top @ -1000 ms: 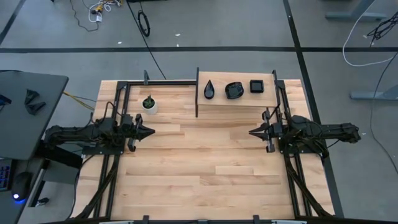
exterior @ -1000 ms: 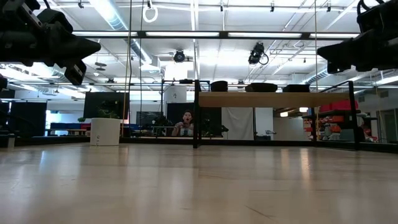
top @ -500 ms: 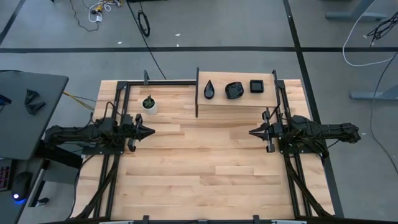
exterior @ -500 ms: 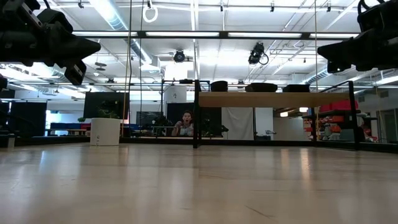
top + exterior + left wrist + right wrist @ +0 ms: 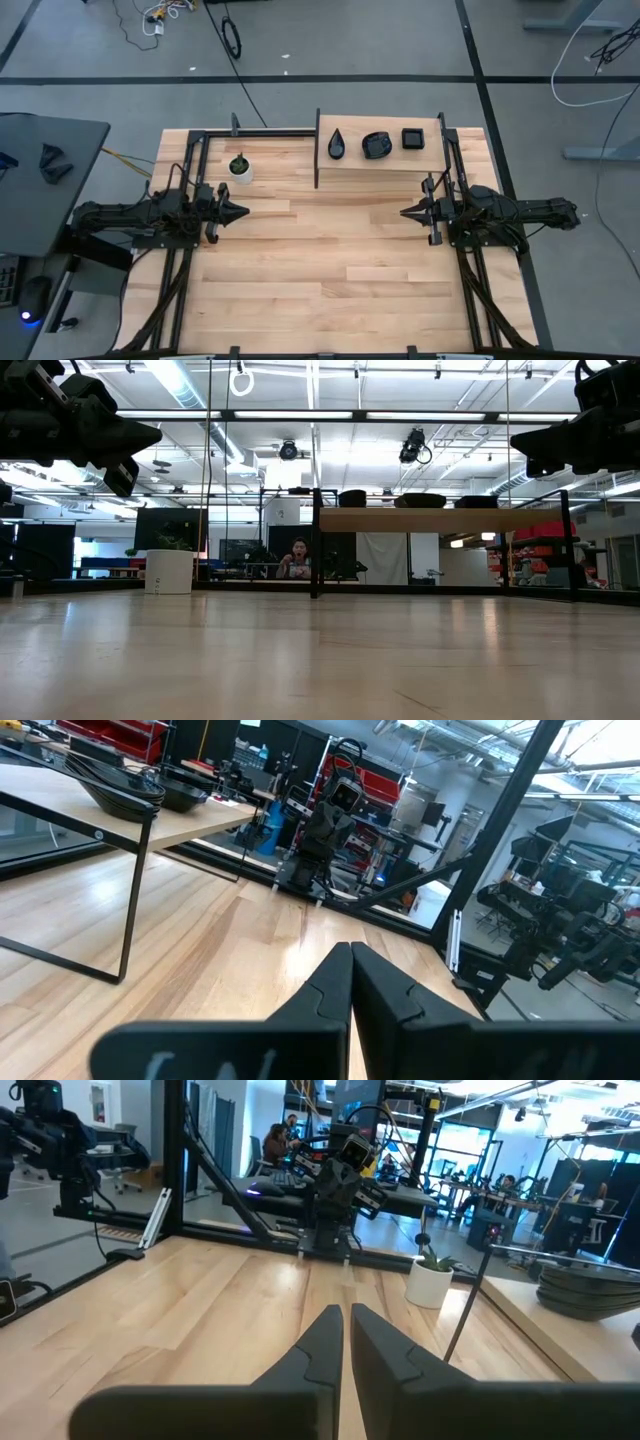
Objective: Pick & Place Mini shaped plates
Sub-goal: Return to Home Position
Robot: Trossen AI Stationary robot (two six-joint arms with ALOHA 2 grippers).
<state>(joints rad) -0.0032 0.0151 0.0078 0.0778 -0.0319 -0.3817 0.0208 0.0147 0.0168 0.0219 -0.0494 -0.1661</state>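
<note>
black plates [image 5: 376, 145] on the shelf [image 5: 352, 163]

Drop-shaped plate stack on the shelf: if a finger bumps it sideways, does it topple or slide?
Likely slides, not topples: the drop stack sits low and wide in the low view. Glossy plates on the smooth shelf probably offer little friction. Upper plates may skid off first; nothing visible locks them together.

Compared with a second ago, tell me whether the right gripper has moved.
No. In the high view the right gripper sits exactly where it was, at the same gap from the front edge of the shelf.
</note>
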